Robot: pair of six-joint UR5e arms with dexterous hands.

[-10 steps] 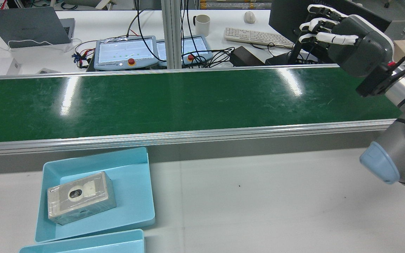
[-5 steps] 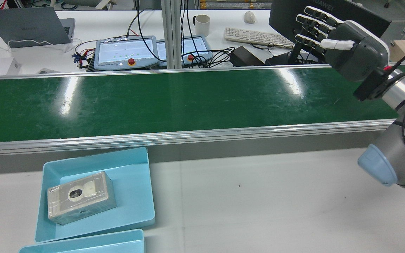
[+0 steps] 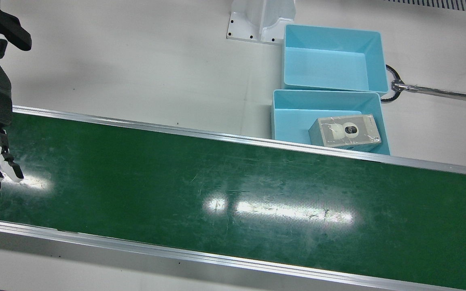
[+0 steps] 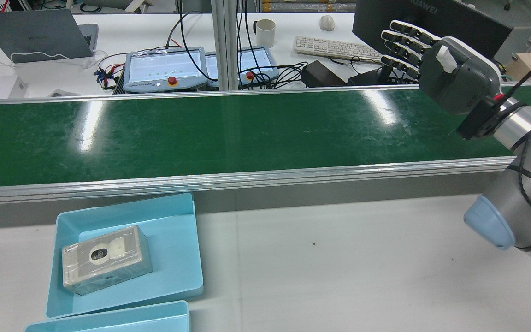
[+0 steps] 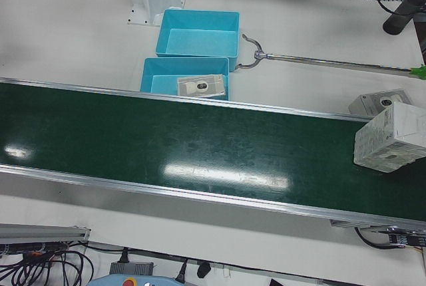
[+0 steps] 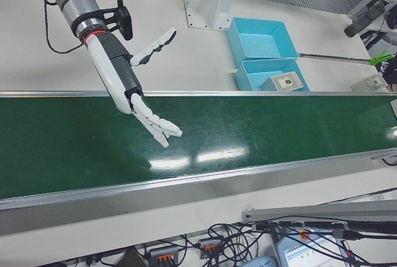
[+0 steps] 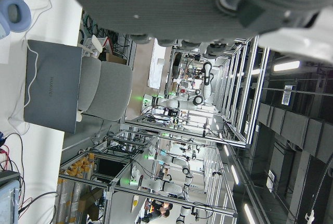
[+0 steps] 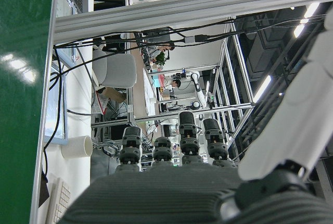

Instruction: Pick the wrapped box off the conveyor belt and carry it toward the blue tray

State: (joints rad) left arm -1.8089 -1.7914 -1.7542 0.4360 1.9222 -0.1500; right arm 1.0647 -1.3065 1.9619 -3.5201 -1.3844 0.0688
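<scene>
Wrapped box (image 5: 391,138): sitting at conveyor belt's (image 4: 247,129) far left end, showing only in left-front view. Getting cut off by that view's edge, so long side hard to tell. Looking blocky & pale, w/ shiny clear wrap.

Right hand (image 4: 450,74): hovering over belt's right end, holding nothing, fingers (image 4: 410,32) stretching out straight & apart. Pointing across belt, w/ nearly whole belt lying btwn it & box.

Left hand (image 7: 197,0): showing only dark ribbed palm, so can't tell about its fingers. Prob. sitting nearer box.

Blue tray (image 4: 178,258): resting by belt's near edge, on tabletop's left half, already holding another box (image 4: 104,259).

Not grabbing yet. Slippery wrap prob. needing a wide, firm squeeze.
</scene>
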